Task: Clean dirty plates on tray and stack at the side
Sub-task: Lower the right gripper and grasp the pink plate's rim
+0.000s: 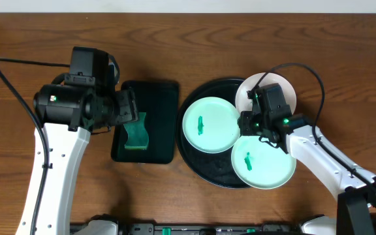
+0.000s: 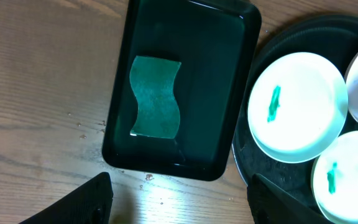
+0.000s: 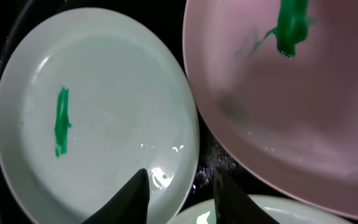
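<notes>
Three dirty plates lie on the round black tray (image 1: pixel 200 163). A mint plate (image 1: pixel 211 124) is on the left, a second mint plate (image 1: pixel 264 163) at the front right, and a white plate (image 1: pixel 281 86) at the back right, partly hidden by my right arm. Each has a green smear. My right gripper (image 1: pixel 247 123) is open, its fingers (image 3: pixel 182 194) straddling the left mint plate's (image 3: pixel 92 112) rim, beside the white plate (image 3: pixel 291 99). My left gripper (image 1: pixel 126 109) is open and empty (image 2: pixel 179 208), above the rectangular tray.
A smaller black rectangular tray (image 1: pixel 162 104) holding a green sponge (image 1: pixel 136 132) sits left of the round tray; both show in the left wrist view, sponge (image 2: pixel 156 96) and tray (image 2: pixel 213 74). Small water drops lie on the wooden table (image 2: pixel 42 93).
</notes>
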Controlling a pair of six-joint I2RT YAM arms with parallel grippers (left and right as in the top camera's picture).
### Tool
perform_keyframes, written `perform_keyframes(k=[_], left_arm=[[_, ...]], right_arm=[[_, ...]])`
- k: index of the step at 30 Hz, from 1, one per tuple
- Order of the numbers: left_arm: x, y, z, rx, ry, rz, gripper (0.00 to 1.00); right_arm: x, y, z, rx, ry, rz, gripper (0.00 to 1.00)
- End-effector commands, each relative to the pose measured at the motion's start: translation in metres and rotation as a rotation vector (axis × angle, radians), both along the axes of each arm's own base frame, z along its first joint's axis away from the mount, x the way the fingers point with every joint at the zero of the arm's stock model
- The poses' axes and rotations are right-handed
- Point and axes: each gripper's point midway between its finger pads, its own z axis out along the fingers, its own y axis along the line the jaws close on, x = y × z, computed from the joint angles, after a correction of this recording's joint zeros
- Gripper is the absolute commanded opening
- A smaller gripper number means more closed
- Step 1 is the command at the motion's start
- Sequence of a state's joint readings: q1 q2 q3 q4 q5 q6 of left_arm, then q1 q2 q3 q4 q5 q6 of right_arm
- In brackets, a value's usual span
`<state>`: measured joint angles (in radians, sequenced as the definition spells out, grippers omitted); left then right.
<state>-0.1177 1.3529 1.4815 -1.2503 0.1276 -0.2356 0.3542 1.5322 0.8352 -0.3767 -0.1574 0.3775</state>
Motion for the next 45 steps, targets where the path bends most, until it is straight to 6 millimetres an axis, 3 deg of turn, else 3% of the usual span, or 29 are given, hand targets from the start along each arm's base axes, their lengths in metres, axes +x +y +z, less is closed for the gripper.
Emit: perform_keyframes(k=[1, 9, 19, 26, 45], left_arm=[[-0.001, 0.003, -0.004, 0.009, 0.015, 0.003, 0.70], [-0.004, 0.003, -0.006, 0.011, 0.031, 0.003, 0.70], [-0.005, 0.003, -0.006, 0.011, 0.033, 0.003, 0.70], [-0.005, 0.004, -0.006, 0.013, 0.033, 0.004, 0.70], [-0.005, 0.004, -0.006, 0.014, 0.033, 0.004, 0.70]], right_arm=[[-0.005, 0.002, -0.008, 0.000, 0.003, 0.001, 0.32], [-0.001, -0.005, -0.012, -0.040, -0.014, -0.023, 0.29], [0.002, 0.000, -0.034, -0.024, 0.031, -0.034, 0.28], [0.003, 0.002, -0.033, -0.017, 0.028, -0.031, 0.18], [-0.004, 0.002, -0.037, -0.014, 0.065, -0.054, 0.13]])
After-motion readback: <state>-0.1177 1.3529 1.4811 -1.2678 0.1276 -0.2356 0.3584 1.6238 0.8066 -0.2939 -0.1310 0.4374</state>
